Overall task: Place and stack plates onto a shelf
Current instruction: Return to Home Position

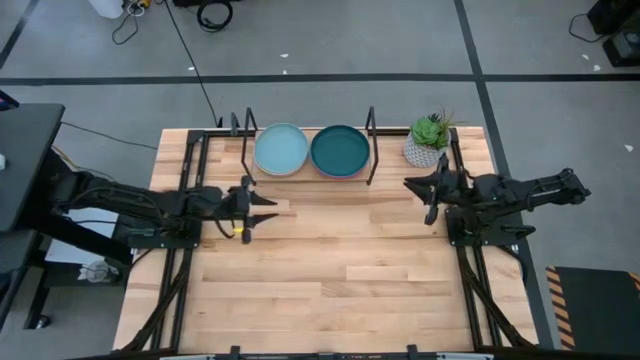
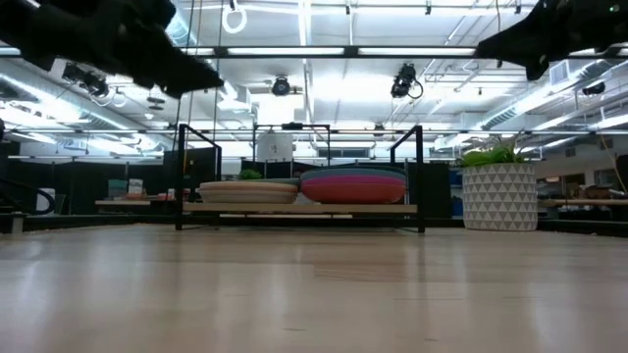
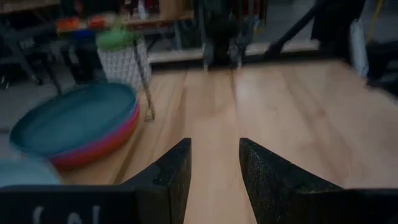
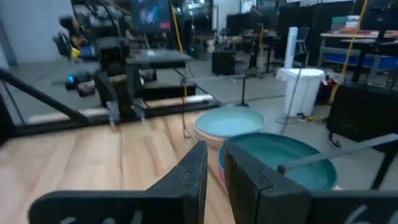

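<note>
Where nothing stands on it, shows plain light wood: counter [image 1: 330, 260], filling the middle of the high view. Flanked by two dark arms, left arm [image 1: 130, 205] folded along one side, right arm [image 1: 520, 195] along the other. At the far edge, carries the shelf [image 2: 245, 208], a low board between black wire end frames. Holds two stacks of plates side by side: light teal plate [image 1: 281, 149] on top at the left, dark teal plate [image 1: 340, 150] on top at the right, with a magenta rim beneath it in the low view. Just right of the shelf, potted plant [image 1: 425, 150]. Hanging above the counter, left gripper [image 1: 268, 207], fingers [image 3: 177, 171] parted by a clear gap, gripping nothing. Opposite, right gripper [image 1: 412, 190], fingers [image 4: 249, 168] a narrow slit apart, likewise empty.
</note>
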Motion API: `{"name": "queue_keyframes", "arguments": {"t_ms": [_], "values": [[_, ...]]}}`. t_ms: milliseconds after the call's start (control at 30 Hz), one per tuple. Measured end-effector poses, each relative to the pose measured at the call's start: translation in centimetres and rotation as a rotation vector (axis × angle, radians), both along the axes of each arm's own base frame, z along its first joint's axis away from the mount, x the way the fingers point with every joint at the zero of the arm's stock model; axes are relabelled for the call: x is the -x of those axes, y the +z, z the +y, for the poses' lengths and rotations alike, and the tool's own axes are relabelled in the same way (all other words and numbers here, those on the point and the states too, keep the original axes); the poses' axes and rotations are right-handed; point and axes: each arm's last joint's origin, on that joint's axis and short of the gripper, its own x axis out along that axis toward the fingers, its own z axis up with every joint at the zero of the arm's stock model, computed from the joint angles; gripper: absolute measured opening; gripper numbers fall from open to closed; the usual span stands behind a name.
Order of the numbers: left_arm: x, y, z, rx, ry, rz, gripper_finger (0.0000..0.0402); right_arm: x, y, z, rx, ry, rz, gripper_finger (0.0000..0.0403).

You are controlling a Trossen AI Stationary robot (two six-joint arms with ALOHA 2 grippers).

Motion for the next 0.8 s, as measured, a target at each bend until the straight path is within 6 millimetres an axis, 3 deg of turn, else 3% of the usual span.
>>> {"name": "queue_keyframes", "arguments": {"t_ms": [167,500,600,800], "values": [[0.3,0.4,0.0,0.001,-0.006,-0.009,0.0142,0.5,0.5,-0.1,-0.048,0.012,-0.072,0.0057],[1.8,1.0,-0.7,-0.01,-0.056,-0.012,0.0142,0.8,0.1,0.0,-0.121,0.038,-0.058,0.0057],[2.2,1.1,-1.0,-0.008,-0.072,-0.026,0.0142,0.7,-0.9,0.0,-0.167,0.032,-0.023,0.0057],[3.4,-1.4,-1.0,0.028,-0.064,-0.018,0.0142,0.2,-4.3,-0.1,-0.217,-0.031,-0.029,0.0057]]}}
